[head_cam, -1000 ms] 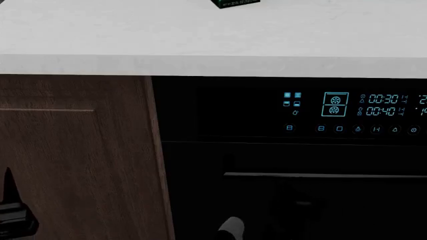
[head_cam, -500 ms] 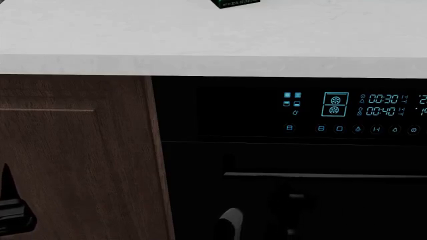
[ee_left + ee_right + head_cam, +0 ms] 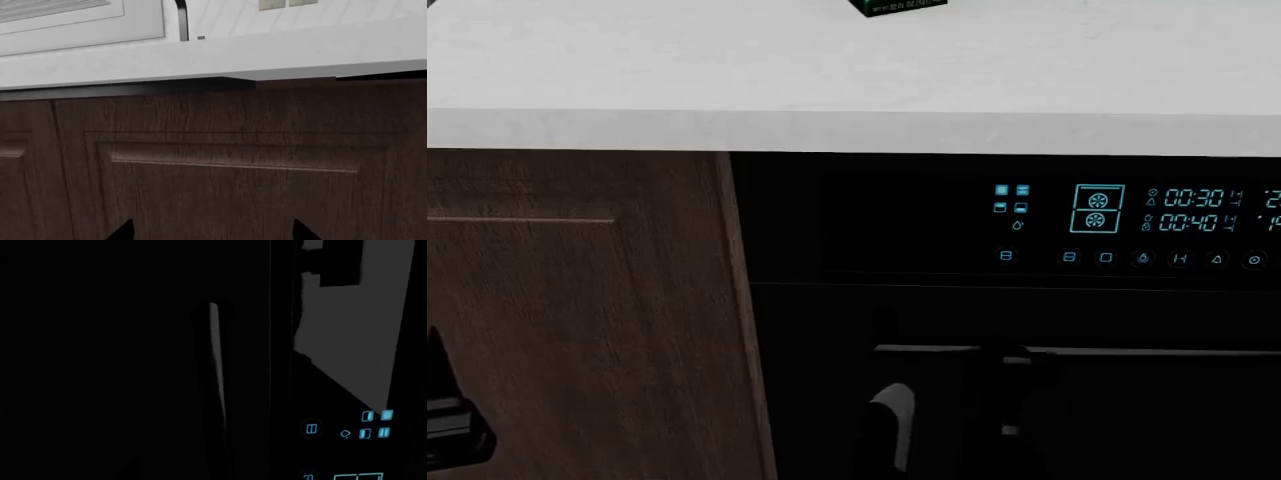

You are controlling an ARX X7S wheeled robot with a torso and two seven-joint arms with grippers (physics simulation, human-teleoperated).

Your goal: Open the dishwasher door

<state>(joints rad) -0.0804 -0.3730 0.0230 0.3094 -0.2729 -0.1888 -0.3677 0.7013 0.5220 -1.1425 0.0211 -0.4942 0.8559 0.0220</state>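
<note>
The dishwasher door (image 3: 1121, 420) is a glossy black panel under a cyan-lit display (image 3: 1174, 210). Its slim bar handle (image 3: 1148, 351) runs across it. My right gripper (image 3: 1010, 375) is a dark shape right at the handle's left part, below it a white arm piece (image 3: 889, 425). Its fingers blend into the black front. The right wrist view is almost all black, with the handle (image 3: 213, 365) as a faint strip close ahead. My left gripper (image 3: 213, 232) is open, fingertips (image 3: 123, 231) wide apart, facing the brown cabinet door (image 3: 233, 190).
A white countertop (image 3: 827, 80) overhangs the fronts, and a small green box (image 3: 897, 6) stands at its far edge. The dark brown wood-grain cabinet door (image 3: 574, 320) fills the left. My left gripper (image 3: 447, 420) sits low at the left edge.
My right arm has risen from the bottom edge up to the handle bar. The left gripper has barely moved.
</note>
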